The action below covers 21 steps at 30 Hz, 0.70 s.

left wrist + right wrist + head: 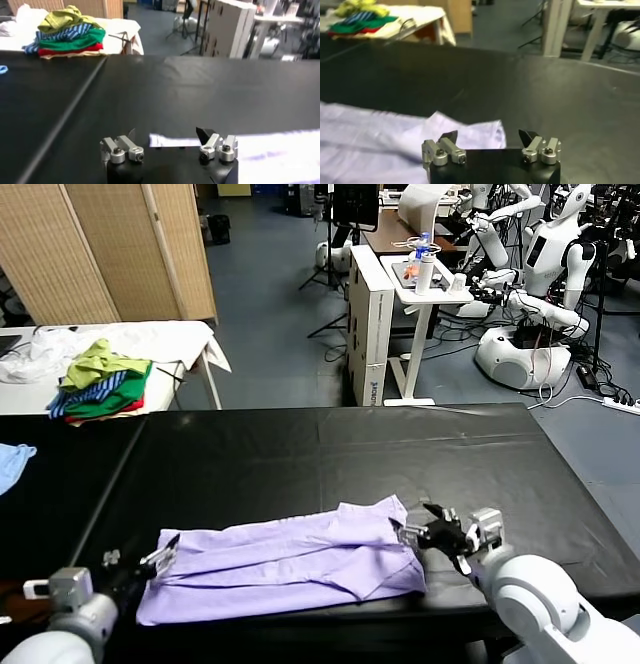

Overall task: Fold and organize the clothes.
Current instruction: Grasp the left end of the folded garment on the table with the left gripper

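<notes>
T-shirt (290,564), pale lavender, lies folded lengthwise, seemingly wrinkled, both grippers' fingers (449,137) spread, released.

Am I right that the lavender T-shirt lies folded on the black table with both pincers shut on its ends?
Not quite: the left pincer and right pincer are open, as both wrist views show. The lavender T-shirt does lie folded on the black table.
</notes>
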Available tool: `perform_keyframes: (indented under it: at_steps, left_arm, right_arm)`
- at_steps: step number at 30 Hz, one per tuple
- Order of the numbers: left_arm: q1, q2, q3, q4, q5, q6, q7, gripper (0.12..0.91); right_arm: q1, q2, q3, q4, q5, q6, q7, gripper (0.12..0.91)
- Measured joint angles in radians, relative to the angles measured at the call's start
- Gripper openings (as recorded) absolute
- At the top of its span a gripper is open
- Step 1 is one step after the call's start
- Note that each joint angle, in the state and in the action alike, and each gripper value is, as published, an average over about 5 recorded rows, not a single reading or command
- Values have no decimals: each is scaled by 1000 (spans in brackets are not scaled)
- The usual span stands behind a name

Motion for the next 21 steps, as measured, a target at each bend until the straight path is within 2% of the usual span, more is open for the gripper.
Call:
perform_keyframes:
  at_steps: [6,13,17,19,21]
  left_arm:
    - [-64,-7,33,72,-21,-9,1,907]
    - [-93,-8,51,128,-23,-9,1,907]
    - [-96,-9,55,147,-24,-7,1,903]
    - [-96,-10,56,152,-24,-5,1,879]
    - [-94,-11,57,154,-24,-2,0,833]
  right_arm:
    - [38,59,-27,-64,-13,30,11,901]
    - [51,107,-46,-121,-12,36,44,790]
    - [61,132,-55,-148,-17,36,49,764]
    - [66,142,-57,-159,-21,36,48,741]
    - [68,149,-59,-167,-23,36,47,684]
